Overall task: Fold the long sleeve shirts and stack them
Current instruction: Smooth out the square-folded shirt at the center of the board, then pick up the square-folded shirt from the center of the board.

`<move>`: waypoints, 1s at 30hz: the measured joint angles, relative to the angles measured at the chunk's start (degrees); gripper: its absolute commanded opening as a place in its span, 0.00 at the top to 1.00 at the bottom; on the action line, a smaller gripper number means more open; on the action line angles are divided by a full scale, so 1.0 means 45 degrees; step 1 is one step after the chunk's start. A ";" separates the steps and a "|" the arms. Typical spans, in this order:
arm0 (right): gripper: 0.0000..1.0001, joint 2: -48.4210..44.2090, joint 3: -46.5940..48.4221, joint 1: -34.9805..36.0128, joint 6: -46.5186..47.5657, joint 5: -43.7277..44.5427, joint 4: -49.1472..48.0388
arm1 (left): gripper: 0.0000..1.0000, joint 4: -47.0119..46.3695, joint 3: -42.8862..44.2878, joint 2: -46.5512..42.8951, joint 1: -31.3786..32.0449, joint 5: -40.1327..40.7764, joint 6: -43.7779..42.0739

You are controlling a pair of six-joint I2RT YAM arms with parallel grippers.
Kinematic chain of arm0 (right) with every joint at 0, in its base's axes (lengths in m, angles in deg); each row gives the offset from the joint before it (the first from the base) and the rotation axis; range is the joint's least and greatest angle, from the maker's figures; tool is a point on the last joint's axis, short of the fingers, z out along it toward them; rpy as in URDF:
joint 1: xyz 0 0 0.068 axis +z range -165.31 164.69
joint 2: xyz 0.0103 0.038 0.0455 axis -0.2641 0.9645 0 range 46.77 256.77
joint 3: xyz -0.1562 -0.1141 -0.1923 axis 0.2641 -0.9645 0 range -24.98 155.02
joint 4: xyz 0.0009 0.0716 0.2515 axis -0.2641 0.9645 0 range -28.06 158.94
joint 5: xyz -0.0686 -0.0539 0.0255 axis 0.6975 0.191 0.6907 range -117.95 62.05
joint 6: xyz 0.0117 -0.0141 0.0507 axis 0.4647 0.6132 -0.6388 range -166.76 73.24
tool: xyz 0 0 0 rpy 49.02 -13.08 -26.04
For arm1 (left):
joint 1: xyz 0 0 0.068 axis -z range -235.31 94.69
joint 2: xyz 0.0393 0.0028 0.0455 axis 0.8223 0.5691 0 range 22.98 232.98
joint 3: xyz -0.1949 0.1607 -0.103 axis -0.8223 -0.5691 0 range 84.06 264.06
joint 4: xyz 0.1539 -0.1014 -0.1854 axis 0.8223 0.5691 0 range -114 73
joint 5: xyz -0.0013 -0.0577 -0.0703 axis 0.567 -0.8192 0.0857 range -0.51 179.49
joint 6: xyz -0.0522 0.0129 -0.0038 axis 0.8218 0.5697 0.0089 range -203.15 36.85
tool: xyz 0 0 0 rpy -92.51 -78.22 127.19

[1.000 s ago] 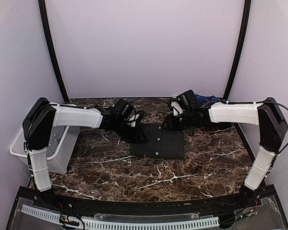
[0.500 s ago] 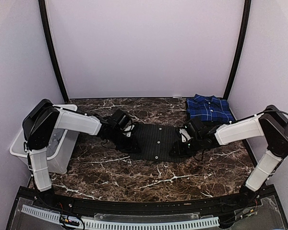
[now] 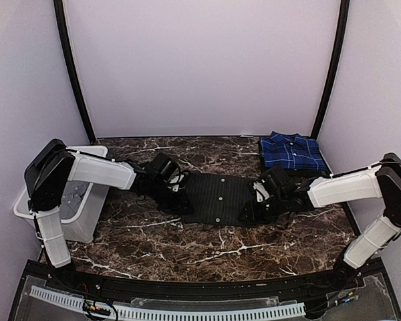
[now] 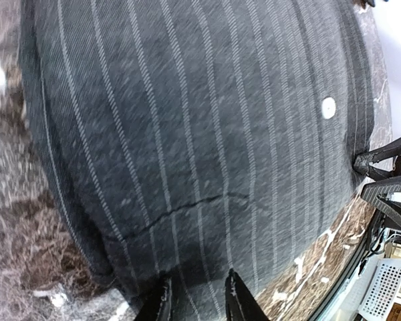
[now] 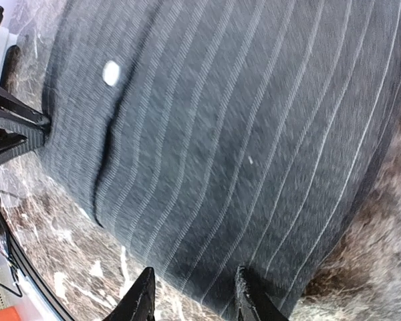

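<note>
Top external view: the folded black pinstriped shirt [image 3: 217, 195] lies in the middle of the table [image 3: 187, 244]. The left gripper [image 4: 197, 302] pinches its left edge between 2 narrowly parted fingers. The right gripper [image 5: 194, 297] clamps the right edge, slightly wider. The folded plaid shirt [image 3: 291, 152] sits at the far right corner.
</note>
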 measured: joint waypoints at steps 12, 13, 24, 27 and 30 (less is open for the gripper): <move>0.62 -0.0155 -0.1375 0.0092 -0.0719 -0.0010 -0.1185 | 0.75 -0.0160 -0.0685 -0.0024 -0.0010 -0.0194 0.0029; 0.62 -0.0272 -0.1384 0.0092 -0.0738 0.0034 -0.1044 | 0.74 -0.0131 -0.0685 -0.0058 -0.0010 -0.0180 0.0024; 0.61 -0.1831 -0.0151 -0.0209 -0.0345 0.0670 0.1185 | 0.68 0.1783 0.0355 -0.1234 -0.0219 0.0583 -0.0126; 0.65 -0.1661 0.0316 -0.0797 -0.0073 0.0695 0.1127 | 0.68 0.1899 0.0840 -0.1219 -0.0602 0.0748 -0.0121; 0.69 -0.1020 0.0840 -0.1423 0.0204 0.0578 0.0831 | 0.67 0.2059 0.1491 -0.0918 -0.1035 0.0865 -0.0146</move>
